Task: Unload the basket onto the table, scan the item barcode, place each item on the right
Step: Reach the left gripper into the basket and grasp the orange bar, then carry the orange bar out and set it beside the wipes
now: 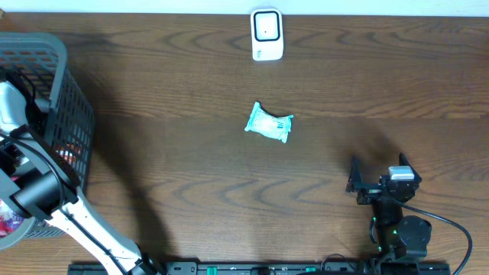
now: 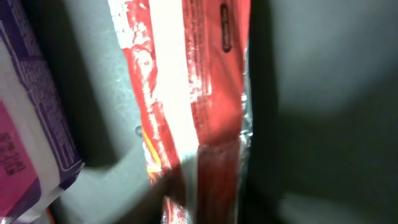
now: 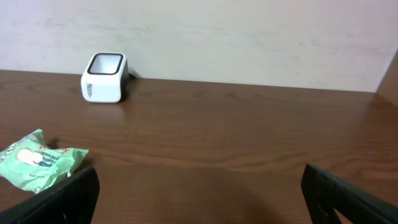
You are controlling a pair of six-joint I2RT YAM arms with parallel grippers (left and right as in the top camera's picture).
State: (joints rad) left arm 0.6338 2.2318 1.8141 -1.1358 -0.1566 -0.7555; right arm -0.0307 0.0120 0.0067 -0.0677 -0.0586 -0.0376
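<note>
A red packet is shown lying in the basket, beneath the left gripper. Whether it is gripped cannot be told. The right gripper is spread wide, empty. The packet is judged light, crinkly and slippery, best pinched mid-body.

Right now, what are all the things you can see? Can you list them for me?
barcode scanner: one, white, far middle of the table
green snack packet: one, green and white, table centre
basket: one, grey, table's left edge
red packet: one, red and white, inside the basket
purple packet: one, purple, pink and white, beside the red packet
table: one, dark brown wood
left arm: one, white and black, reaching into the basket
right gripper: one, black, open, table's near right side
</note>
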